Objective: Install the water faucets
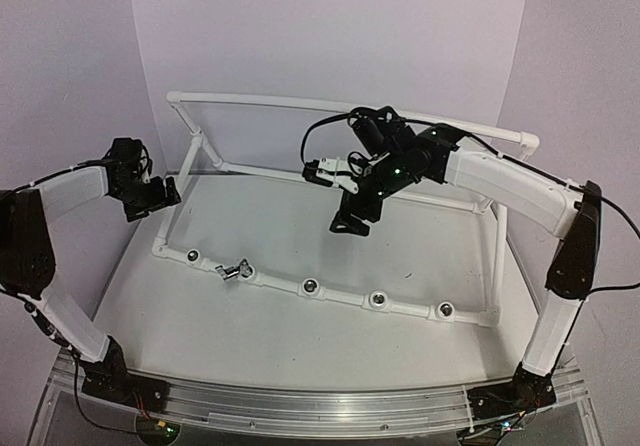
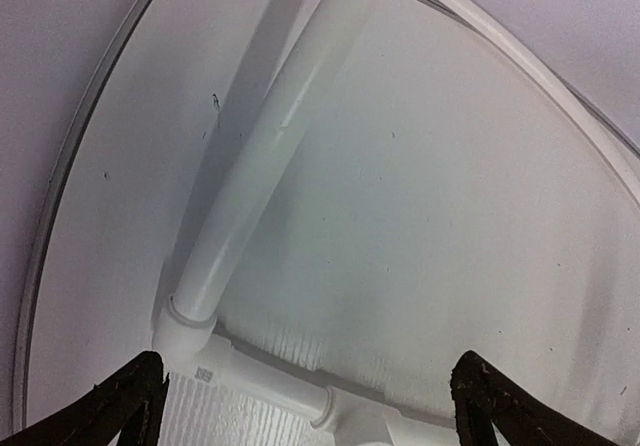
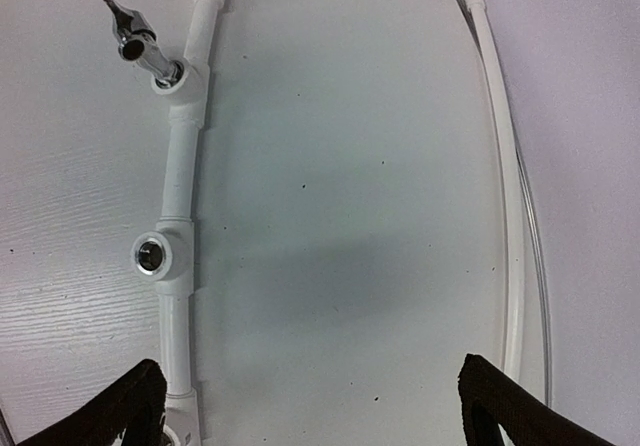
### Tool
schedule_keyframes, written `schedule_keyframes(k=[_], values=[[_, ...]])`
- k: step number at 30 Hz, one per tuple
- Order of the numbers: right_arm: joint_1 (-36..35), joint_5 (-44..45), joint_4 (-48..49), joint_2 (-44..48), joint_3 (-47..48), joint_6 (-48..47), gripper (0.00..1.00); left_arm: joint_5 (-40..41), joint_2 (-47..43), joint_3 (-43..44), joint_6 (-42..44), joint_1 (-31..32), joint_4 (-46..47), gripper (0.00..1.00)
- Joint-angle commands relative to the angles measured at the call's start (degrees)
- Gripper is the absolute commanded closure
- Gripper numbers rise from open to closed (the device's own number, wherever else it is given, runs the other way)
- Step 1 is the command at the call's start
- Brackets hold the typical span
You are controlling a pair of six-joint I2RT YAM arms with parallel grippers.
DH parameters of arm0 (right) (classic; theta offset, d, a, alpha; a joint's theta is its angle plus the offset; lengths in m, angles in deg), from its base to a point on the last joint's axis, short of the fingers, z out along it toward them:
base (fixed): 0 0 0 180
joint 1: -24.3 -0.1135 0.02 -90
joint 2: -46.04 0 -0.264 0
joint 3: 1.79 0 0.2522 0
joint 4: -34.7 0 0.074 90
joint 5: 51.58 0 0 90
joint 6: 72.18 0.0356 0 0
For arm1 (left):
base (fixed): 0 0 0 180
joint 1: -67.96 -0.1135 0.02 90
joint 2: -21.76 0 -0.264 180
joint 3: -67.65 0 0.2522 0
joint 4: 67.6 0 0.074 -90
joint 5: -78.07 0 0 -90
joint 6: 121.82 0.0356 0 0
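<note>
One silvery water faucet [image 1: 235, 270] has its stem in a socket of the white pipe frame's near rail [image 1: 340, 294]. In the right wrist view the faucet [image 3: 135, 36] leans out of its tee fitting at the top left. An empty dark-centred socket [image 3: 150, 256] sits below it. My right gripper [image 1: 352, 218] hangs open above the middle of the table, holding nothing; its fingers [image 3: 125, 411] frame bare tabletop. My left gripper [image 1: 158, 200] is open at the frame's left end, above a corner joint [image 2: 185, 338], and is empty too.
Empty sockets [image 1: 310, 287] [image 1: 378, 298] [image 1: 445, 311] line the near rail to the right of the faucet, and one [image 1: 192, 257] lies to its left. The frame's raised back bar [image 1: 300, 104] runs behind both arms. The table's curved edge [image 2: 60, 216] passes left of the left gripper.
</note>
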Motion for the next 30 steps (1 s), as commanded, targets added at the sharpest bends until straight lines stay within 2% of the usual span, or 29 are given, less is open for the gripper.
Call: schedule_keyframes(k=[1,8,18,22,26,30], values=[[0.1,-3.9,-0.8,5.1,2.3,1.4,0.02,3.3,6.7,4.6,8.0,-0.4,9.4,0.03],[0.1,-2.7,-1.7,6.3,-1.5,0.8,0.02,2.4,15.8,9.5,16.5,-0.4,16.4,0.09],[0.1,-1.5,-2.7,8.4,-4.0,1.5,0.02,1.3,28.5,20.2,24.5,-0.6,14.5,0.19],[0.1,-1.0,-3.9,9.2,-4.4,1.0,0.02,0.1,30.7,21.5,24.3,-0.9,15.0,0.34],[0.0,-1.0,-4.3,9.4,-4.5,1.1,0.02,-0.8,31.1,21.8,22.9,-0.8,15.2,0.57],[0.0,-1.0,-4.4,9.5,-4.9,0.9,0.02,0.2,28.3,19.8,21.2,-0.5,16.1,0.85]])
